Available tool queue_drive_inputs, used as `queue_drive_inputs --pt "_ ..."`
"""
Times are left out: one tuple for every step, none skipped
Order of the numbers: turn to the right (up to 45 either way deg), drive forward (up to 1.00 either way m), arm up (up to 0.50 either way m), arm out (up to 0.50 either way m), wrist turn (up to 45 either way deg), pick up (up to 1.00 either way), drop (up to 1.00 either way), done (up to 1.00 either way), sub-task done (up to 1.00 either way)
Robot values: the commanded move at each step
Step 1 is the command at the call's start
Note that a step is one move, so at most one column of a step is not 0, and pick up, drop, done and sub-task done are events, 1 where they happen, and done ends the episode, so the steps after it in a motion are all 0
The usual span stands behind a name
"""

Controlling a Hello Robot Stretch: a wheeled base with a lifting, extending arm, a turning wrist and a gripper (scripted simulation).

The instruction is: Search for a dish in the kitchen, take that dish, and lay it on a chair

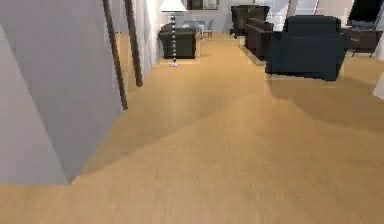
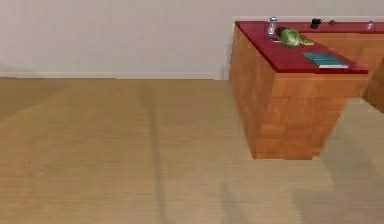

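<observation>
Entry 1, gripper: you are getting no reading here; its state cannot be told

Entry 2, counter [image 2: 285, 110]: an orange-brown block with a dark red top, standing at the arm side view's right against a pale wall. On the top are lying a green thing [image 2: 291, 38], a teal flat thing [image 2: 325, 62] nearer the front edge, and some dark bits [image 2: 316, 22] at the back, too small to name

Entry 3, dish: you cannot tell where it is; nothing on the counter is reading as a dish by shape

Entry 4, way ahead: bare wooden floor [image 1: 220, 150] is running past a grey partition wall [image 1: 40, 100] on the forward view's left toward a sitting area, with a floor lamp [image 1: 174, 35], a dark armchair [image 1: 308, 45] at the right and further dark seats [image 1: 248, 18] behind

Entry 5, step in hand: by my judgement you are searching, with nothing taken yet

Entry 6, next move: it is calling for a turn of the base toward the counter for a closer look along its top, while you are noting the armchair as a likely place to lay the dish
</observation>
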Motion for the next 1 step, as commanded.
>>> queue_drive_inputs --pt "0.0 0.05 0.00 0.00 0.0 0.00 0.00 0.00 0.00"
